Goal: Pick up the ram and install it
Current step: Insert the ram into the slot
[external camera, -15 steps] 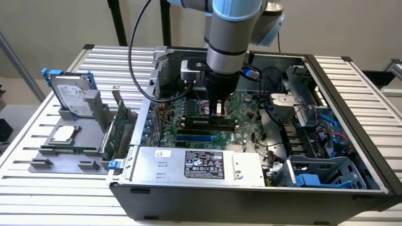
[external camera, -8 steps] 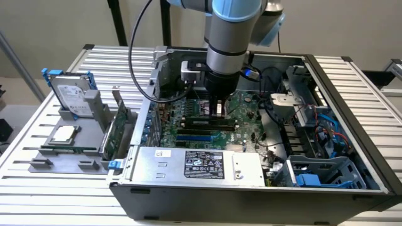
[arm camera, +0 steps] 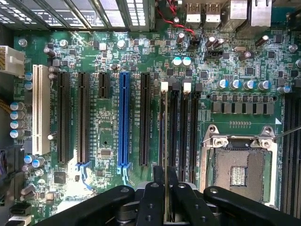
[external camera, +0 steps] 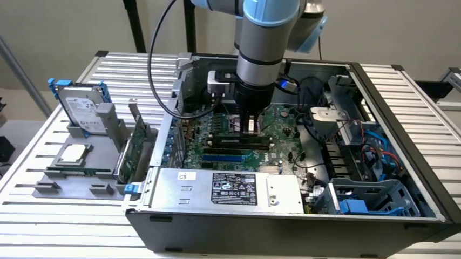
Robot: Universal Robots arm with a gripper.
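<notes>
Figure. Memory module held over its slot inside the open computer case [external camera: 425,178], which stands on the slatted tabletop [external camera: 43,226].

The end effector [arm camera: 165,188] is closed narrowly on the ram [arm camera: 164,136]. The wrist view shows the module edge-on, as a thin dark-and-green strip running out from between the black fingers [arm camera: 153,197]. It lies along the outermost of the black memory slots [arm camera: 173,132], in line with a white latch [arm camera: 163,86]. Whether its lower edge already touches the slot cannot be told. On the motherboard [arm camera: 108,141], the CPU socket [arm camera: 240,172] sits at about 3 o'clock from the module and the blue expansion slot [arm camera: 124,117] at about 9 o'clock.

Handling, as a judgement: the module is probably very light and stiff along its length, but thin enough to crack if it is bent or pushed in askew. Its flat faces are smooth, and the contact edge and the chips are best left untouched. The sensible hold is the one seen here, pinching both faces near the upper edge at mid-length, so that the seating force runs straight down into the slot.

Appearance: a long, narrow green board, shown from the edge, so its chip row is hidden.
</notes>
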